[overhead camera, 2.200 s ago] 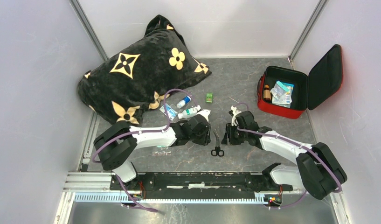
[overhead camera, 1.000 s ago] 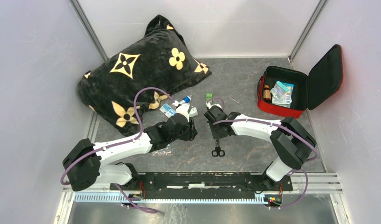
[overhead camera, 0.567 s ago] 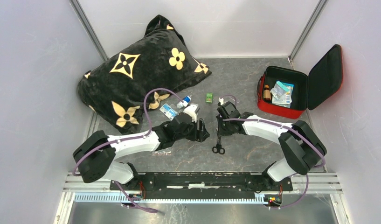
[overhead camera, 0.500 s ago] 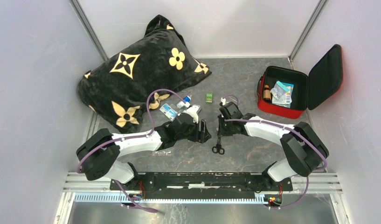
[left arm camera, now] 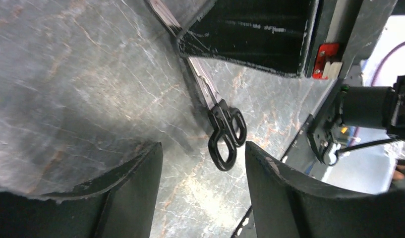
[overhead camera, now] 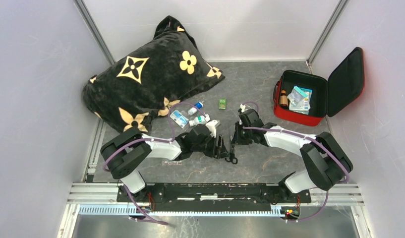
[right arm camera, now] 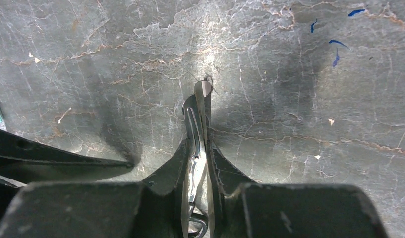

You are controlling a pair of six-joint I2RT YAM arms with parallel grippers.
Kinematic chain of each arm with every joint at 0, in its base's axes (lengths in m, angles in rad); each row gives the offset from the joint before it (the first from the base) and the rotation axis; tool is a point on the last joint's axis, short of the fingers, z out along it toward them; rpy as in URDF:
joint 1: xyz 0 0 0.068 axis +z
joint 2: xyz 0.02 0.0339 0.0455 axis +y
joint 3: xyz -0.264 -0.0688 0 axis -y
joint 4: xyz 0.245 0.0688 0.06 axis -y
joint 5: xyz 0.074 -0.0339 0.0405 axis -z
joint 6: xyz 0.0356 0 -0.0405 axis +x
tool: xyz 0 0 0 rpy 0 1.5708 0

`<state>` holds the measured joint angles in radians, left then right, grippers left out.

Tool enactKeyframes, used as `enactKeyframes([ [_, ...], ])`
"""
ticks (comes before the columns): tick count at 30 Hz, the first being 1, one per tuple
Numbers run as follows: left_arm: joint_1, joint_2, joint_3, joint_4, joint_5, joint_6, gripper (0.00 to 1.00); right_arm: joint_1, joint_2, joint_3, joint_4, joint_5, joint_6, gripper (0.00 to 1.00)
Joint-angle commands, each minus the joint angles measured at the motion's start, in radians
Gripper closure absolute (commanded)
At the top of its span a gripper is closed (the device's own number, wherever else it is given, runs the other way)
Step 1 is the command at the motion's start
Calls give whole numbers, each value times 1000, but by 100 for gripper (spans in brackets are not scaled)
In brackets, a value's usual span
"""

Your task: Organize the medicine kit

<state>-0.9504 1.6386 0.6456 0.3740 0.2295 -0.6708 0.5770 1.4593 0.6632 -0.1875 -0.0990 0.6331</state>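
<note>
The medicine kit [overhead camera: 295,117] is a red case that stands open at the right, lid [overhead camera: 346,82] up, with a brown bottle and packets inside. Black-handled scissors [overhead camera: 232,157] lie at mid table. My right gripper [overhead camera: 235,138] is shut on the scissors' blades [right arm camera: 198,116], which stick out between its fingers [right arm camera: 198,148] toward the table top. My left gripper [overhead camera: 223,148] is open just left of the scissors. In the left wrist view the handle loops [left arm camera: 223,135] sit just ahead of its open fingers [left arm camera: 202,148], not between them.
A black pillow with gold flowers [overhead camera: 145,74] fills the back left. A green packet [overhead camera: 222,103], two small bottles [overhead camera: 195,107] [overhead camera: 200,119], a blue packet [overhead camera: 179,118] and a clear packet [overhead camera: 171,161] lie loose around the left arm.
My right gripper shifted a little at the scissors' blades and shut on them. My left gripper swung right and nearer, ending beside the scissors' handles.
</note>
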Motion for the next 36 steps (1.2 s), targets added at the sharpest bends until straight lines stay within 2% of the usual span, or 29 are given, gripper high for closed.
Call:
enactKeyframes([
  [1,-1,46,-29,174,129,-99,34,-9,-35,-4,42,-11,14,97],
  [8,-1,125,-33,297,220,-164,54,-17,-37,-10,46,-14,12,97],
  [12,-1,127,-27,288,205,-163,69,-19,-45,-14,45,-13,10,97],
  [15,-1,122,-20,262,183,-157,83,-22,-59,-17,43,-8,8,97],
  [18,1,122,-2,234,170,-145,97,-23,-88,-19,40,8,9,92],
  [23,1,79,37,144,131,-92,98,-32,-192,-20,36,61,-8,69],
  [26,1,19,62,51,71,-25,98,-47,-268,-22,19,89,-18,60],
  [30,1,-68,98,-52,-22,48,98,-56,-317,-13,11,58,-15,43],
  [36,1,-160,134,-91,-82,83,98,-56,-383,-109,193,-28,129,34],
])
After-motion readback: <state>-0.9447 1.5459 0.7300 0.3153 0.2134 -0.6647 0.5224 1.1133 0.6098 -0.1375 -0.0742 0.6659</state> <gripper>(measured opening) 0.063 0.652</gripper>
